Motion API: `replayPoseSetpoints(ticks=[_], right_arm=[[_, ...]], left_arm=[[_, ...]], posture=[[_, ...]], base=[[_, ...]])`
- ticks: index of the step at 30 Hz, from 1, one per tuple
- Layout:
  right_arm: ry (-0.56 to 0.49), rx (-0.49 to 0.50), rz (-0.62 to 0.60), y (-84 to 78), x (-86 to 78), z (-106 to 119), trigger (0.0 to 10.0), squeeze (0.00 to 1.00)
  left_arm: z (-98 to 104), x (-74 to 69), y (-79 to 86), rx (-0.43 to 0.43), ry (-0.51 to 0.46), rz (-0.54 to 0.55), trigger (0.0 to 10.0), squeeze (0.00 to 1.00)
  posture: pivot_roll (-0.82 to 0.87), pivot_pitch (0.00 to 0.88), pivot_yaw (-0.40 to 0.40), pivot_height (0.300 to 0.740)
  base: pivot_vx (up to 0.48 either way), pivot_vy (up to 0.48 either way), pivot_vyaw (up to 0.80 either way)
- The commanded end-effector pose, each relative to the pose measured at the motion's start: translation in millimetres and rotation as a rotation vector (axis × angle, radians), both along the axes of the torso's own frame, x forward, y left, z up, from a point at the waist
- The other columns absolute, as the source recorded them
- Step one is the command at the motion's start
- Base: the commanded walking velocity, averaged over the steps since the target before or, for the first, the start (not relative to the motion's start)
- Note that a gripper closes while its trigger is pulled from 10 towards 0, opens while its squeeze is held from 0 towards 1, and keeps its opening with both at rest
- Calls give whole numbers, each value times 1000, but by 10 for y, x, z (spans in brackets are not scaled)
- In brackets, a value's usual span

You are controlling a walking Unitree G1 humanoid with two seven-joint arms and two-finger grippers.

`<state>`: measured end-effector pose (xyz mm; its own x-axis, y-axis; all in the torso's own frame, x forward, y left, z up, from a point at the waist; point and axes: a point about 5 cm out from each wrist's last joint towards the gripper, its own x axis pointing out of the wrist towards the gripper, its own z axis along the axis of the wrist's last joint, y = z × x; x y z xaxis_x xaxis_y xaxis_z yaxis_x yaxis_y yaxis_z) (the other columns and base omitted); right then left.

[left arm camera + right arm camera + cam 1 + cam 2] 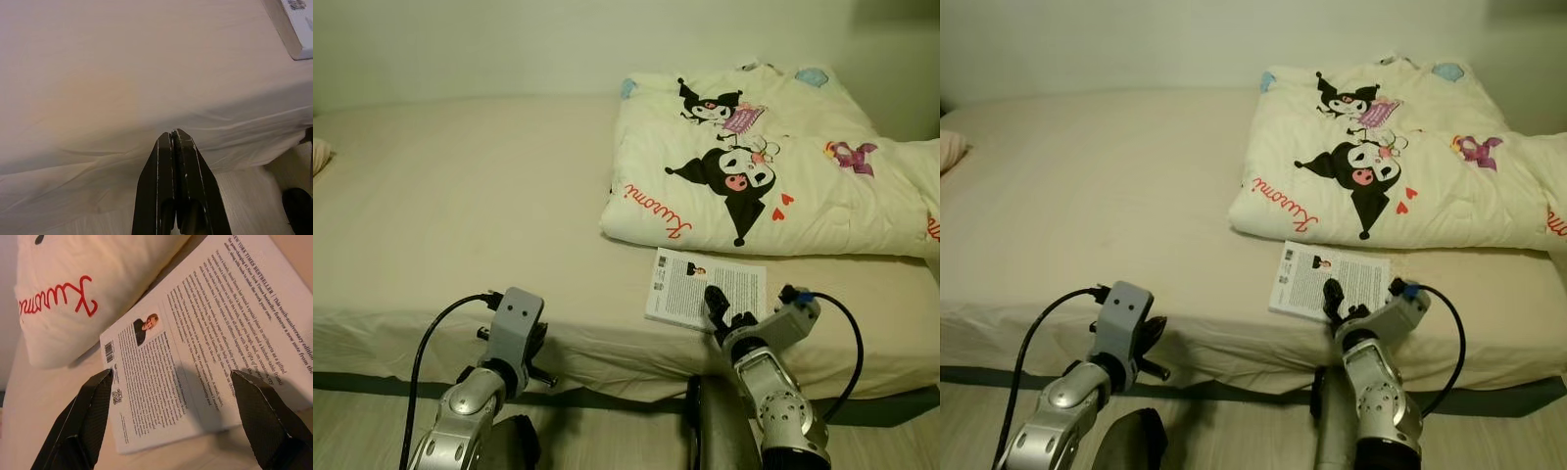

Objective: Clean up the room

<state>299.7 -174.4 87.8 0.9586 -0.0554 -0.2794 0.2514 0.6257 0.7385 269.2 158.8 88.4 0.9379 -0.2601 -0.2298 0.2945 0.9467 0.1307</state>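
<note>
Lying back-cover up at lower right of the head view, the book sits on the bed beside the folded quilt. Left wrist view: left hand pressed closed, empty. Right wrist view: right hand spread wide, straddling the book.

The back cover of the book carries a heading in capitals, "NEW YORK TIMES BESTSELLER". Under it are paragraphs of small print too fine to read, and a barcode stands near one corner. On the folded blanket a word is written in red cursive letters; it seems to read "Kuromi".
</note>
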Motion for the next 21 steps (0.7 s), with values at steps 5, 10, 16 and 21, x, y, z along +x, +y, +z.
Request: replayPoseSetpoints(ticks=[5,10,16,21], right_arm=[[77,98,-20,142,-199,-158,10000,0],[169,122,32,219,-287,-197,10000,0],[292,198,-93,153,-353,-251,10000,0],[362,241,-182,92,-398,-296,10000,0]], left_arm=[[-23,-43,18,17,12,-27,10000,0],[-28,-54,-9,17,17,-53,10000,0],[-30,-63,-35,14,19,-74,10000,0],[-36,-69,-50,17,22,-86,10000,0]], posture=[[-99,188,100,505],[-102,186,100,505],[-103,183,101,505],[-103,180,101,505]], base=[[0,0,0],[0,0,0],[0,0,0],[0,0,0]])
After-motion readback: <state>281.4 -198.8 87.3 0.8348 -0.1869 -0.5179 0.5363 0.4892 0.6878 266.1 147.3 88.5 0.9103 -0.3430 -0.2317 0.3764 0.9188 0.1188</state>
